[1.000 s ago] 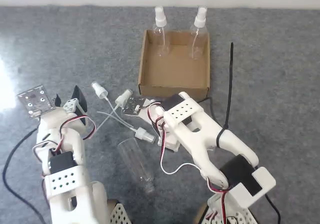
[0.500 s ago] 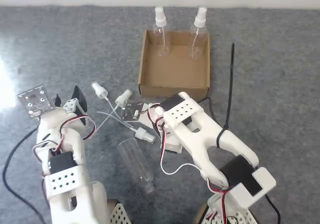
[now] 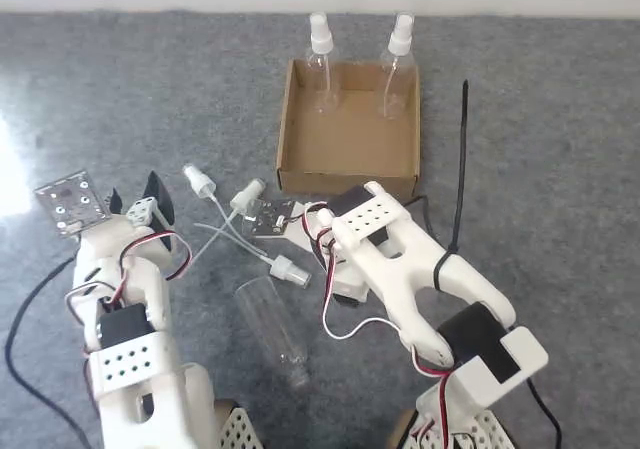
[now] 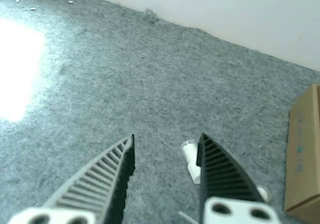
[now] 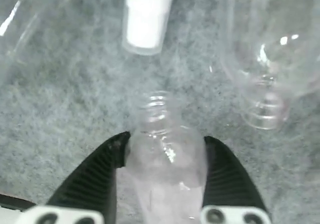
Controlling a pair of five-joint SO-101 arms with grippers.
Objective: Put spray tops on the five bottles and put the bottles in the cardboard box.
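Note:
The cardboard box stands open at the back, with two capped spray bottles upright along its far wall. In front of the box, my right arm hangs low over loose parts. Its gripper is closing on a clear uncapped bottle lying on the carpet. A white spray top lies just beyond that bottle's neck, and a second clear bottle lies beside it. Another clear bottle lies between the arms. My left gripper is open and empty, with a spray top near one finger.
Three loose spray tops with thin tubes lie on the grey carpet left of the right arm. A thin black cable tie end sticks out from my right arm, right of the box. A pale wall runs along the far edge.
My right arm has shifted slightly to the right and its wrist has turned a little over the bottle. The left arm has stayed still.

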